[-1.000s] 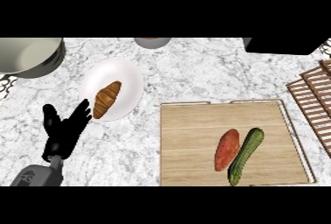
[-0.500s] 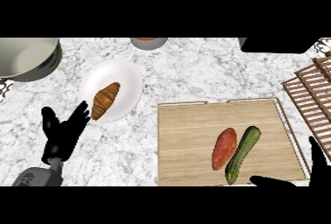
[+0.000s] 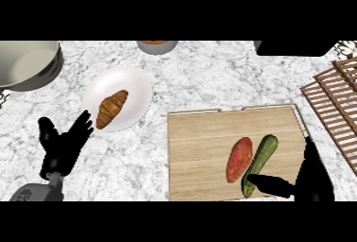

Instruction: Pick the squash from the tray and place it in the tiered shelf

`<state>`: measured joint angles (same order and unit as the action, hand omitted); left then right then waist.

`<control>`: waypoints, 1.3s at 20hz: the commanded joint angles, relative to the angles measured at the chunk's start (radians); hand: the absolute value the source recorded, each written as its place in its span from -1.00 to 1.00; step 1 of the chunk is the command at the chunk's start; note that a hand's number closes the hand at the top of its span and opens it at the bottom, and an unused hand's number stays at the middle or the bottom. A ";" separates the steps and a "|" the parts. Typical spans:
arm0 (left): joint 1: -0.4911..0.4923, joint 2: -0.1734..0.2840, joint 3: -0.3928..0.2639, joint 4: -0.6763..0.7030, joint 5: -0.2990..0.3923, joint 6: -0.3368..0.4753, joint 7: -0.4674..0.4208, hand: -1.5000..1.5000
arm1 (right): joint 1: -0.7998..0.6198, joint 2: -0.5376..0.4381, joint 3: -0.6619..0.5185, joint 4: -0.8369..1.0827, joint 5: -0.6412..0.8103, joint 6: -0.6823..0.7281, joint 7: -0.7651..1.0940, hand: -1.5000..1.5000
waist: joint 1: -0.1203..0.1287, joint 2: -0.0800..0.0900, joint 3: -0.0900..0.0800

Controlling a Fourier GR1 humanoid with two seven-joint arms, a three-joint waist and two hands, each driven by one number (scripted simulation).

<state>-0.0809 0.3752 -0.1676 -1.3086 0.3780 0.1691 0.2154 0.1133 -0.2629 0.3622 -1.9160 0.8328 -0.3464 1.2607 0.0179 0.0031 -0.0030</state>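
Just squash (image 3: 259,163) beside right hand (image 3: 307,180)

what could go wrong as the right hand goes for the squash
The green squash lies right against the orange sweet potato on the tray, so the right robot hand, thumb already at the squash's near end, might nudge or catch the sweet potato too. Gripped that near one end, the long squash may tilt when lifted. The tiered shelf sits just beyond the tray's right edge, so a tilted squash might clip its slats.
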 commanded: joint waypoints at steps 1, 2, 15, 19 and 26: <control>0.017 -0.015 -0.013 0.012 -0.018 -0.005 -0.016 0.00 | -0.078 0.083 -0.034 0.055 0.059 0.135 0.227 -1.00 | -0.007 0.000 0.000; 0.027 -0.011 0.005 0.007 -0.007 -0.001 -0.014 0.00 | -0.066 0.124 -0.009 0.085 0.114 0.097 0.227 -1.00 | -0.006 -0.001 0.001; 0.008 -0.014 0.043 -0.007 -0.010 -0.022 0.035 0.00 | -0.122 0.260 -0.152 0.225 0.253 0.117 0.086 -1.00 | -0.017 -0.002 0.003; 0.049 -0.074 0.007 -0.017 -0.062 0.007 -0.020 0.00 | -0.117 0.262 -0.150 0.372 0.230 -0.009 -0.020 -1.00 | -0.012 -0.001 0.003; 0.009 -0.061 0.028 -0.012 -0.068 0.000 0.039 0.00 | -0.121 0.259 -0.146 0.338 0.089 0.278 -0.117 1.00 | -0.013 -0.001 0.003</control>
<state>-0.0603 0.3273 -0.1304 -1.3246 0.3226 0.1558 0.2364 0.0046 -0.0105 0.1928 -1.6300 0.9957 -0.2190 1.1145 -0.0007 -0.0108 -0.0085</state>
